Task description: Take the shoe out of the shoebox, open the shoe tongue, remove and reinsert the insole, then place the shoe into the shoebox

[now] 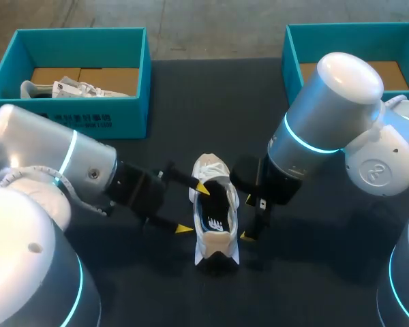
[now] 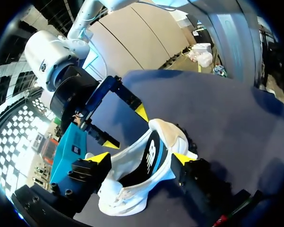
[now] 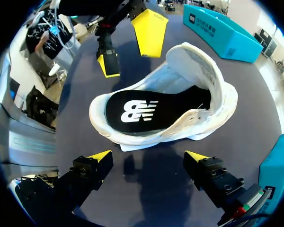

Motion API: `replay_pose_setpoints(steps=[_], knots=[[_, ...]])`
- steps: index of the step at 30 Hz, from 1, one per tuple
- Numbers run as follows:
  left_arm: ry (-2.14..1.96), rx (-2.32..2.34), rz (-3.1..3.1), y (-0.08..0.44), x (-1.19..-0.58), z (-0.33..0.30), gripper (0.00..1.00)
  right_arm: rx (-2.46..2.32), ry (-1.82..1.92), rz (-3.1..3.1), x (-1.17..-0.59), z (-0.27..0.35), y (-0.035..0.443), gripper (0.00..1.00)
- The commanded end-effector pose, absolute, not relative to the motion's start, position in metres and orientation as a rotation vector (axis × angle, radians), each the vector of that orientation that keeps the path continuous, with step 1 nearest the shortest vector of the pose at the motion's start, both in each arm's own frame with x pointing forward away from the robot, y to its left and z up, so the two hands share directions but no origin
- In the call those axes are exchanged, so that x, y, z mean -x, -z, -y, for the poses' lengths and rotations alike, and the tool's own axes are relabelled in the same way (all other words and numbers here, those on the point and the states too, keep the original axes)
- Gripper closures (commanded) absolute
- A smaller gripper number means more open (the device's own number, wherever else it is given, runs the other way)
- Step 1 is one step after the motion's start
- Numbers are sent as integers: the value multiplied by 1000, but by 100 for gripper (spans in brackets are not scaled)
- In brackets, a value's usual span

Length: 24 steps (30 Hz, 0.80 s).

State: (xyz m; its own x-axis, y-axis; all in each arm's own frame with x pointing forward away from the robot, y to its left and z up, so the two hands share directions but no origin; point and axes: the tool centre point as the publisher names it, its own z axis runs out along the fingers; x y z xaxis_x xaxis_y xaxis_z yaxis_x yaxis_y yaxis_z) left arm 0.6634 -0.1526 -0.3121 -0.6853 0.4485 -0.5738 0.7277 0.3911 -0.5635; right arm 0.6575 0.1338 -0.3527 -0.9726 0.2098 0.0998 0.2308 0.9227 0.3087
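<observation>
Right now the shoe (image 1: 216, 211) is out on the table (image 1: 313, 272), mid-table between the two arms, toe far, heel near, sole down. Its mouth gapes wide, the tongue bunched toward the toe, and the black insole (image 1: 213, 221) lies flat inside (seated, as far as I can see). Probably parked there so both arms can reach it, one from each side. Whether the insole has been out and back yet, can't tell.

The left gripper (image 1: 193, 208) sits at the shoe's left side, fingers spread wide. Its far tip is at the left rim by the tongue (touching or not, can't tell) and its near tip is just beside the heel quarter. It's pinching nothing. My guess is that it brackets the shoe to steady it or to keep the mouth wide.

The right gripper (image 3: 148, 156) is at the shoe's right side, fingers also spread, holding nothing. The shoe lies just ahead of its tips, not between them. It looks poised to go in for the insole or the rim.

Counts:
- Two shoes: one on the table, and a second shoe (image 1: 61, 88) lying in the left box (image 1: 95, 119).
- Two teal boxes, both at the far edge: the left box with that shoe in it, and the right box (image 1: 293, 48), partly hidden by the right arm.
- One insole in view.
- Two arms, four yellow tips.
</observation>
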Motion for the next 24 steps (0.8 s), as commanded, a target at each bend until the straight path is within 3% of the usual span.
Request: replay_pose_setpoints(steps=[1,5,8,10,19,24], knots=[[1134,-1113,-2418,293,-661,132,6,349,493,3021,-656,-134,353,0],[1132,-1175,-2481,283,-663,116,2,349,493,3021,-656,-134,353,0],[1119,-1233,-2528,276,-664,106,5,349,493,3021,-656,-134,353,0],[1100,-1281,-2560,271,-664,100,14,349,493,3021,-656,-134,353,0],[829,-1461,-2674,252,-661,80,7,330,472,3015,-654,-83,339,0],[720,-1532,-2736,241,-660,73,17,315,437,3033,-654,-50,325,0]])
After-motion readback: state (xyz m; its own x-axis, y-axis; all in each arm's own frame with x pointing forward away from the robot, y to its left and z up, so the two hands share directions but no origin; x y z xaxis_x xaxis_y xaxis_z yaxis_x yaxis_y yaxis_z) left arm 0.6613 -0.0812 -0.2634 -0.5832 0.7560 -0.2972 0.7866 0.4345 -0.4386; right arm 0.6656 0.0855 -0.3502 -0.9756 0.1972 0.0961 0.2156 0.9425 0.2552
